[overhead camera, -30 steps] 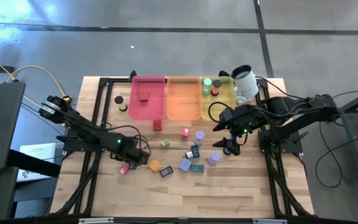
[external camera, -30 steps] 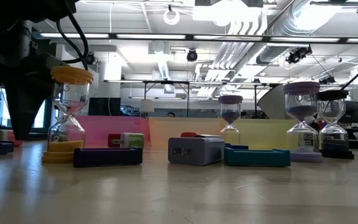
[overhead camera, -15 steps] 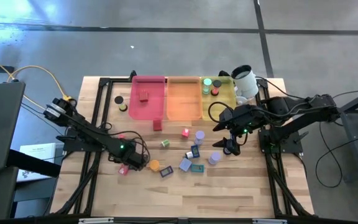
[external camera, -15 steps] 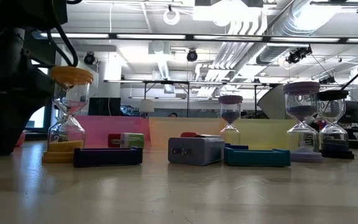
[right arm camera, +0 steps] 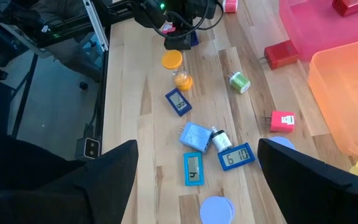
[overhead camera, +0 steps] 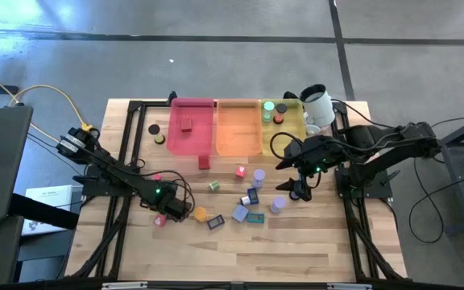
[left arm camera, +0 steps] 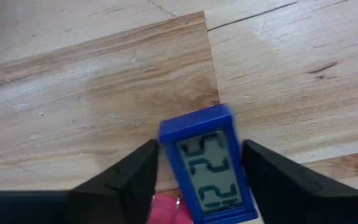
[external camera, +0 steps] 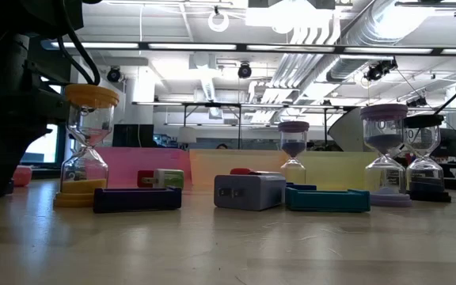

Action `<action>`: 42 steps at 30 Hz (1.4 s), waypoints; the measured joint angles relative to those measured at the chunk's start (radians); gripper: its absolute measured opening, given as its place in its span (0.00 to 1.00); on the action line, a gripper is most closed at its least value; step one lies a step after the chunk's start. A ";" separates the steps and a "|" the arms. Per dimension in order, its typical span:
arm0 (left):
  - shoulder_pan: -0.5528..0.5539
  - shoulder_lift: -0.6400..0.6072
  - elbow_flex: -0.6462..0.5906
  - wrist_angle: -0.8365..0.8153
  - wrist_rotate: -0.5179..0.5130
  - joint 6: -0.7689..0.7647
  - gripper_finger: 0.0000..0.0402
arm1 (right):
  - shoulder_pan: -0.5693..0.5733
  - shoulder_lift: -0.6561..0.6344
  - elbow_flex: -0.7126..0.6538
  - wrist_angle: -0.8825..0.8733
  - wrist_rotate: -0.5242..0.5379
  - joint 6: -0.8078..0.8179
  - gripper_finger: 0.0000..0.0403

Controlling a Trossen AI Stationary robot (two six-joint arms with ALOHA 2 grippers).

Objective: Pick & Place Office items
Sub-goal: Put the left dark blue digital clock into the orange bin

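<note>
A blue digital clock (left arm camera: 207, 165), a flat rectangle with a grey display, lies face up at the table's near left. My left gripper (left arm camera: 201, 162) points down over it with one finger on each long side; in the high view the gripper (overhead camera: 176, 211) hides it. A pink piece (overhead camera: 160, 220) lies just beside it, and an orange hourglass (overhead camera: 200, 214) stands to its right. Several more small items (right arm camera: 196, 135) are scattered mid-table. My right gripper (overhead camera: 296, 187) hangs open, high above the table's right half, touching nothing. My left gripper has the blue clock between its two fingers, one finger (left arm camera: 138, 174) against each long side (left arm camera: 166, 146). The fingers come from above, pointing down, and lie across the clock. The clock stays flat, its display up; whether it still rests on the table cannot be seen.
Pink (overhead camera: 192, 129), orange (overhead camera: 238, 129) and yellow (overhead camera: 282, 121) trays stand side by side at the far edge, with a white cup (overhead camera: 316, 105) right of them. A red block (overhead camera: 204, 162) lies in front of the pink tray. Bare wood fills the near part of the table.
My left gripper has sunk toward the table at the near left, down around the blue clock. The scattered items stay where they were.
</note>
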 joint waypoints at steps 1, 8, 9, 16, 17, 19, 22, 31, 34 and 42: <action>0.000 0.000 0.000 0.000 -0.001 0.000 0.49 | 0.000 0.000 0.000 0.000 0.000 -0.004 0.79; 0.023 -0.001 -0.001 -0.006 0.019 0.076 0.34 | 0.000 0.000 0.000 0.000 0.000 -0.017 0.79; 0.030 -0.006 -0.001 -0.008 0.026 0.096 0.34 | 0.000 0.000 0.000 0.000 0.000 -0.017 0.79; 0.102 -0.128 -0.008 -0.048 0.048 0.226 0.34 | 0.000 0.000 0.000 0.000 0.000 -0.017 0.79; 0.116 -0.159 -0.008 -0.051 0.048 0.237 0.34 | 0.000 0.000 0.000 0.000 0.000 -0.017 0.79; 0.141 -0.216 -0.003 -0.072 0.050 0.259 0.34 | 0.000 0.000 0.000 0.000 0.000 -0.018 0.79; 0.188 -0.309 -0.005 -0.124 0.044 0.283 0.34 | 0.000 0.000 0.000 0.000 0.000 -0.026 0.79; 0.391 -0.512 0.063 -0.114 0.024 0.504 0.34 | 0.000 0.000 0.000 0.000 0.000 -0.051 0.79; 0.469 -0.508 0.141 -0.116 0.019 0.623 0.34 | 0.000 0.000 0.000 0.000 0.000 -0.051 0.79; 0.680 -0.376 0.420 -0.116 0.034 0.953 0.34 | 0.000 0.000 0.000 -0.019 0.000 -0.051 0.79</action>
